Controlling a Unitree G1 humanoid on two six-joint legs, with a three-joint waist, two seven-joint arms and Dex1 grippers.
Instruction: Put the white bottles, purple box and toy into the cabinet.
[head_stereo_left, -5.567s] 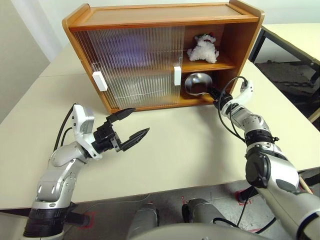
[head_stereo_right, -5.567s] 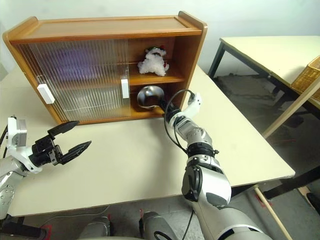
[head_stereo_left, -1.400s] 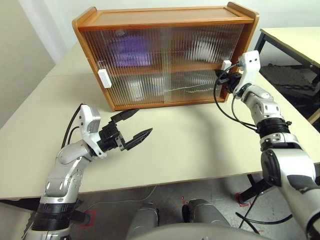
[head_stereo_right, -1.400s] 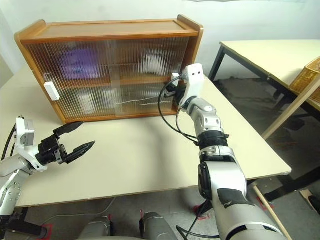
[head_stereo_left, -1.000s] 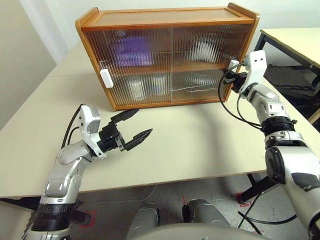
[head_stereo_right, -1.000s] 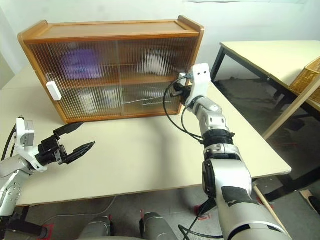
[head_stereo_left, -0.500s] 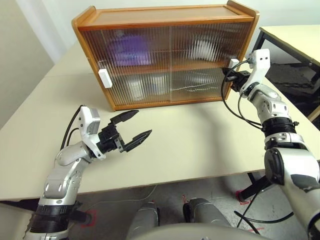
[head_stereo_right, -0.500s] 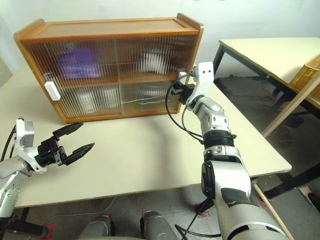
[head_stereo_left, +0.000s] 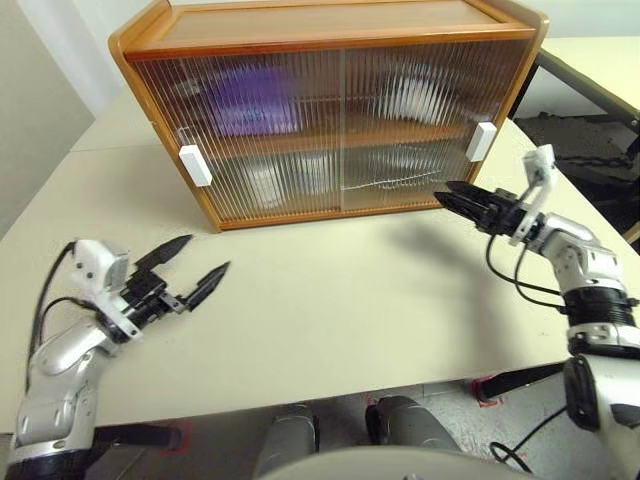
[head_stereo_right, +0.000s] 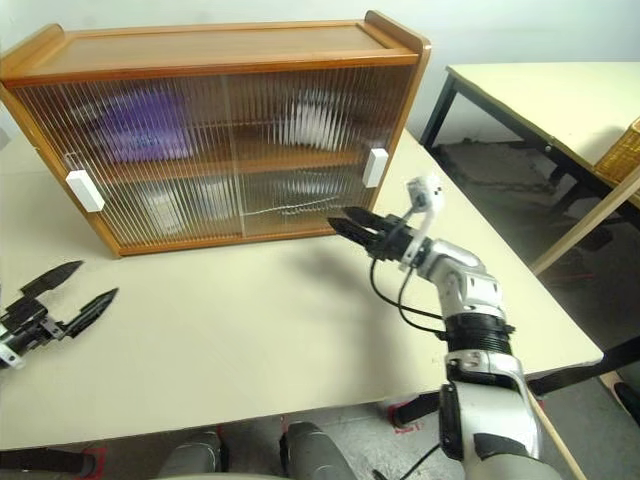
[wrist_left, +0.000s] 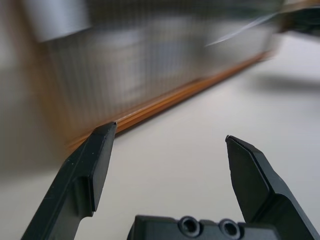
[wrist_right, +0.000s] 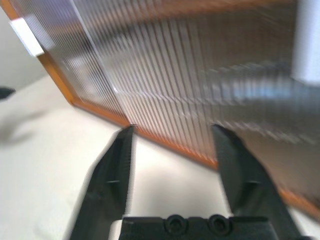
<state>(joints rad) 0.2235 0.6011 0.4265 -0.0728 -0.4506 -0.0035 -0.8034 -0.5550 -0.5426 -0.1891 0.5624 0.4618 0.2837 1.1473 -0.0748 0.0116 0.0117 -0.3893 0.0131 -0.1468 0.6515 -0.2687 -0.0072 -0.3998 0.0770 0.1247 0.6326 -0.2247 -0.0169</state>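
The brown cabinet (head_stereo_left: 330, 25) stands at the back of the table with both ribbed doors slid shut. Their white handles sit at the left end (head_stereo_left: 194, 165) and the right end (head_stereo_left: 481, 140). Through the ribbing, the purple box (head_stereo_left: 250, 100) is a blur on the upper shelf at left. The toy (head_stereo_left: 405, 95) is a white blur at upper right, and a white bottle (head_stereo_left: 262, 185) shows dimly on the lower shelf. My right gripper (head_stereo_left: 442, 192) hangs open and empty just in front of the cabinet's lower right corner. My left gripper (head_stereo_left: 208, 254) is open and empty over the table's front left.
Behind the lower right door something grey and shiny (head_stereo_left: 400, 165) shows faintly. The pale table (head_stereo_left: 330, 290) stretches bare between my arms. A second table (head_stereo_right: 540, 100) stands to the right across a gap, with a wicker basket (head_stereo_right: 625, 150) at the far right edge.
My right gripper has come off the right door handle, drawn back from the cabinet and opened. My left arm has swung out to the left, still open. The camera has shifted.
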